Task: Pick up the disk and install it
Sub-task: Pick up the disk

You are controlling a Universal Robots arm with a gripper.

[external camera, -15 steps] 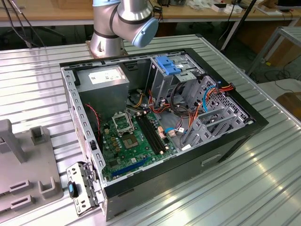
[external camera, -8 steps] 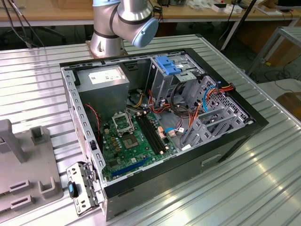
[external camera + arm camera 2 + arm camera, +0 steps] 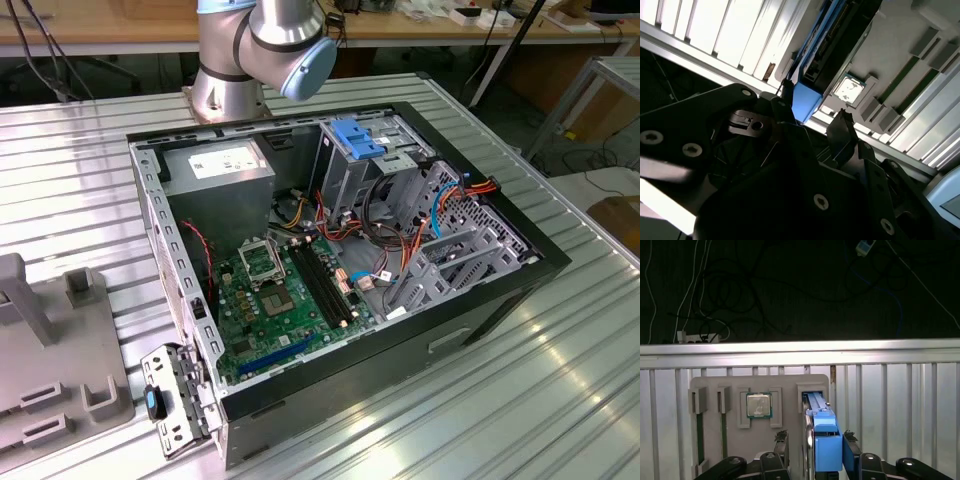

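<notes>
The disk (image 3: 826, 442), grey metal with a bright blue carrier, stands on edge in a slot of a grey holder (image 3: 790, 386). My gripper (image 3: 815, 438) straddles its near end, one black finger on each side. The fingers look open: one finger (image 3: 850, 442) lies against the blue carrier and the other (image 3: 782, 440) stands a little off the metal side. In the second wrist view the blue end of the disk (image 3: 806, 104) sits between the fingertips of the gripper (image 3: 812, 107), with a small gap on one side.
An open computer case (image 3: 150, 200) lies on the ribbed metal table (image 3: 500, 400), with a silver drive cage topped by a blue latch (image 3: 355, 138) at its back. The grey holder (image 3: 60, 380) sits at the exterior view's left and carries a processor chip (image 3: 759, 405). The arm's base (image 3: 230, 70) stands behind the case.
</notes>
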